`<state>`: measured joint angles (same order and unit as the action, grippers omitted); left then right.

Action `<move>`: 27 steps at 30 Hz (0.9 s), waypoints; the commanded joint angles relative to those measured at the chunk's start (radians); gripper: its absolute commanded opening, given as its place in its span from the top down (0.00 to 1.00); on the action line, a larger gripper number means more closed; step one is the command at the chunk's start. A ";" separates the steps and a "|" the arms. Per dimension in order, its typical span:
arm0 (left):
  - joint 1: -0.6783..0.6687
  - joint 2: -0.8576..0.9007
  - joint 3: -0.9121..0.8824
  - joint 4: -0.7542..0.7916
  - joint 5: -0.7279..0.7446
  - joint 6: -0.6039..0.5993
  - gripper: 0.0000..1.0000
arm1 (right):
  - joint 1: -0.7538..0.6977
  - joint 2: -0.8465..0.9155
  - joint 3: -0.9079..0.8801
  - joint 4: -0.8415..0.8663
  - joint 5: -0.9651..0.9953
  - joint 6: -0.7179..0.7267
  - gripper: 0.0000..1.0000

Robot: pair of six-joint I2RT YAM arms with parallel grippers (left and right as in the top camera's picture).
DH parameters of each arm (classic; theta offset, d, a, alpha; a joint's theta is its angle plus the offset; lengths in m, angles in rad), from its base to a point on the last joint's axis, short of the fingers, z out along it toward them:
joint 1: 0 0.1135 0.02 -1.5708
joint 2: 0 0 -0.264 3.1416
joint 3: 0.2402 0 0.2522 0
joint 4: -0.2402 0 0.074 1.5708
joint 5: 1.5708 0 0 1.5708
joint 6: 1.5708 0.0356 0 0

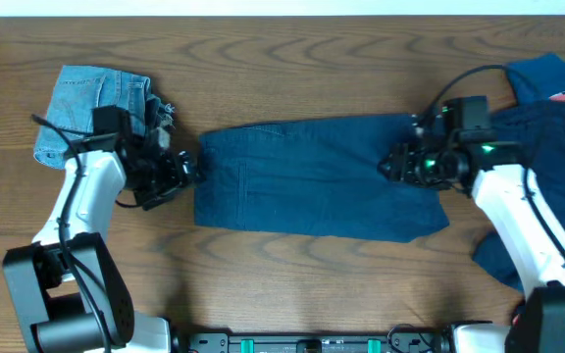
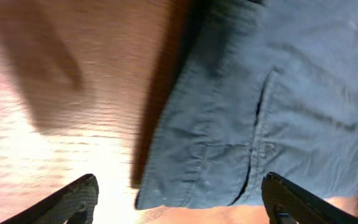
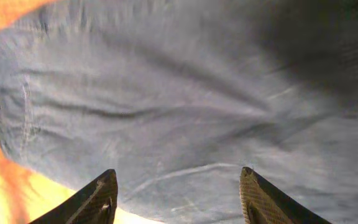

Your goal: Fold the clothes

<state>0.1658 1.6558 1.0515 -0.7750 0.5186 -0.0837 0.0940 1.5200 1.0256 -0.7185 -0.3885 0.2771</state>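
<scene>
Table (image 1: 292, 284): showing smooth brown wood grain.
Dark-navy shorts (image 1: 312, 181): lying flat mid-table, soft, lightly creased, roughly rectangular; long axis running left to right.
Clothes pile (image 1: 547, 127): bunching at the right edge, navy, blue, coral-red.
Denim shorts (image 1: 81, 103): sitting far left, light blue, fraying.
Left gripper (image 1: 192, 169): hanging at the shorts' left edge, fingers standing apart, gripping nothing.
Right gripper (image 1: 388, 164): hanging over the right end, fingers apart, gripping nothing.

The dark-navy shorts (image 1: 312, 176) lie spread flat in the middle, with folded light-blue denim shorts (image 1: 81, 103) at far left and a blue, navy and coral-red heap (image 1: 547, 127) at right.
</scene>
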 commanded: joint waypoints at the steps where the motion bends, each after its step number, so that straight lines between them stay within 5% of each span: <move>1: -0.038 0.027 -0.013 0.013 0.012 0.054 0.14 | 0.029 0.068 -0.008 -0.004 0.016 0.039 0.40; 5: -0.068 0.073 -0.013 0.029 -0.039 0.053 0.14 | 0.029 0.160 -0.008 -0.003 0.048 0.138 0.69; 8: -0.071 0.110 -0.013 0.042 -0.059 0.048 0.14 | 0.029 0.232 -0.008 0.015 0.032 0.171 0.78; 20: -0.106 0.230 -0.013 0.130 0.001 0.019 0.16 | 0.031 0.331 -0.008 0.043 0.013 0.162 0.84; 24: -0.159 0.288 -0.013 0.198 0.002 -0.080 0.26 | 0.031 0.331 -0.008 0.045 0.016 0.152 0.86; 27: -0.188 0.319 -0.013 0.210 -0.006 -0.114 0.47 | 0.031 0.331 -0.008 0.047 0.016 0.152 0.87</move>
<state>0.0078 1.8797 1.0790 -0.5652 0.5526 -0.1429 0.1200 1.8370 1.0241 -0.6762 -0.3840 0.4290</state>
